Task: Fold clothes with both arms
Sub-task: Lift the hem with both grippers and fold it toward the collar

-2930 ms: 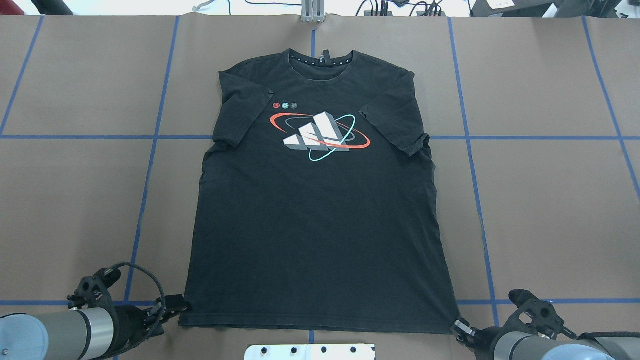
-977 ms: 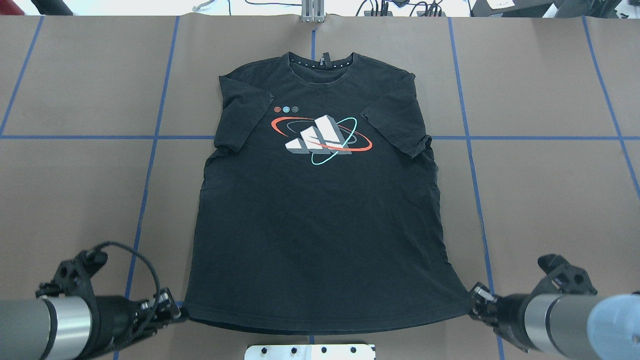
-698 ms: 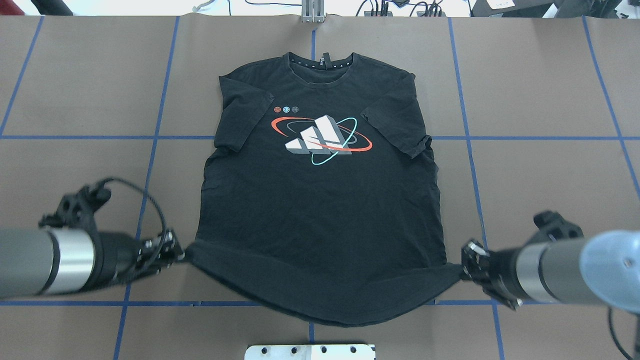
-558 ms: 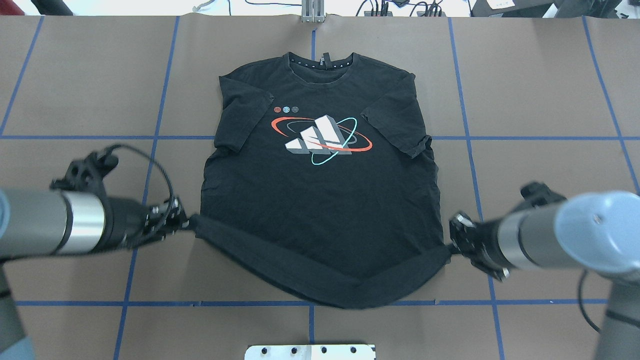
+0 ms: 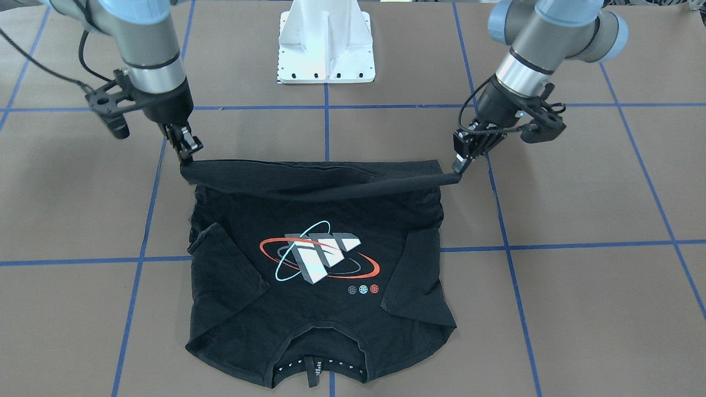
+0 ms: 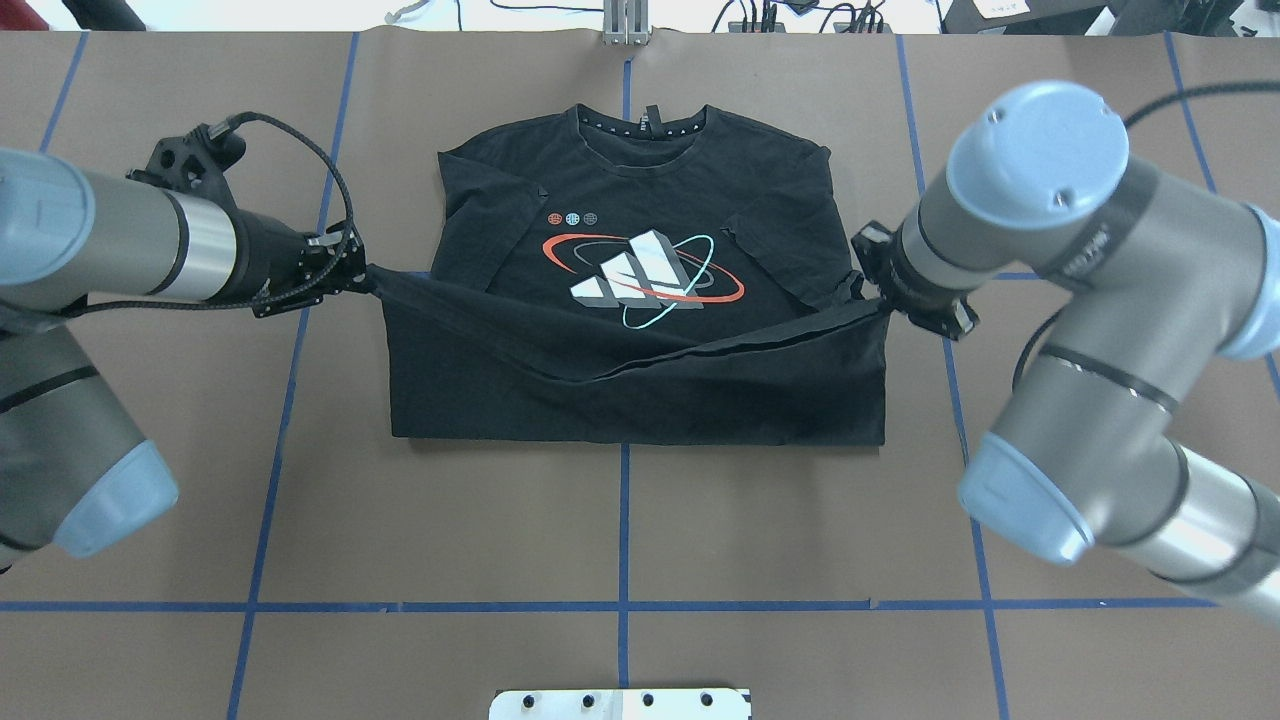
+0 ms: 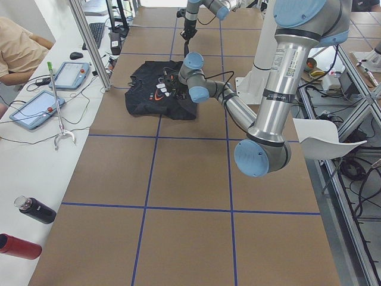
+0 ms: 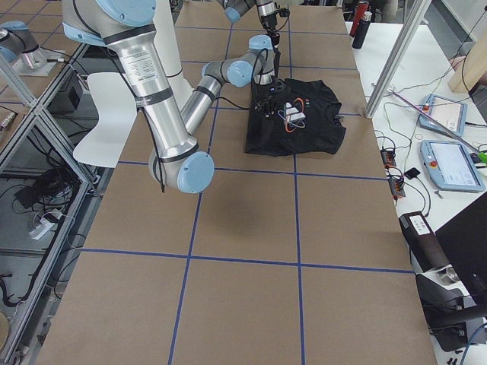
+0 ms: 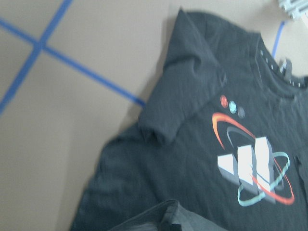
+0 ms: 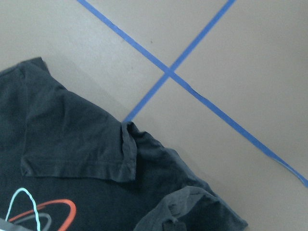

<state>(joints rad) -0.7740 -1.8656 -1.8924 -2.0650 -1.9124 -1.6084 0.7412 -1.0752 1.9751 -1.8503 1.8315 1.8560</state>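
The black T-shirt (image 6: 640, 400) lies logo side up on the brown table, collar (image 6: 640, 125) at the far side. My left gripper (image 6: 365, 278) is shut on one corner of the bottom hem, and my right gripper (image 6: 880, 300) is shut on the other. The hem (image 5: 320, 184) hangs stretched between them above the shirt's middle, sagging at its centre just below the orbit logo (image 5: 320, 256). The lower half is doubled back over itself. In the front-facing view my left gripper (image 5: 458, 167) is on the right and my right gripper (image 5: 186, 156) on the left.
The white pedestal base (image 5: 326, 41) stands at my near table edge. Blue tape lines (image 6: 620, 605) grid the brown surface. There is a side bench with tablets (image 7: 36, 110) and bottles (image 7: 36, 210).
Both grippers have lifted the hem corners from the near table edge and carried them toward the collar. The shirt's lower half now folds over itself.
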